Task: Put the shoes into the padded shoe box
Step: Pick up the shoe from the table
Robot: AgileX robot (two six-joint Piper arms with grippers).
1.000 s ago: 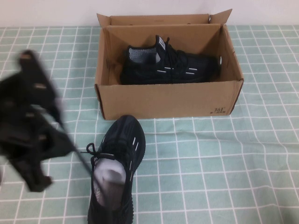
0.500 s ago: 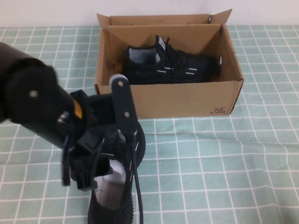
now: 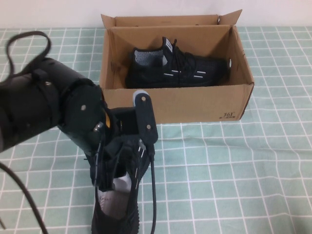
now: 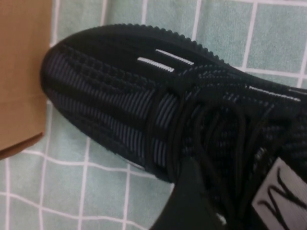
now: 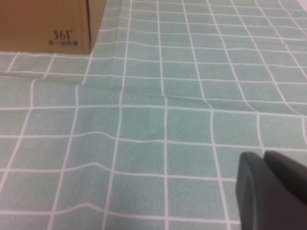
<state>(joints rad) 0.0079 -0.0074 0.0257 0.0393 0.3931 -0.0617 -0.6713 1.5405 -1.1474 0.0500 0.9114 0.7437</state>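
— Left gripper (image 3: 127,155)? 
— Jaws wide, over loose shoe (image 3: 119,195) on cloth. 
— Box (image 3: 178,105)? 
— Beyond it; holds one sneaker (image 3: 175,68). Corner print "361°". 
— Right gripper (image 5: 271,191)? 
— Closed, empty, well apart.

A tablecloth (image 3: 253,161) of pale green squares ruled with white lines covers the whole table. It lies slightly rumpled — shallow creases bend the white lines here and there (image 5: 96,225). Beyond the cloth's far edge a plain off-white wall (image 3: 48,12) runs across the back. The light is soft and even — only faint shadows fall on the cloth.
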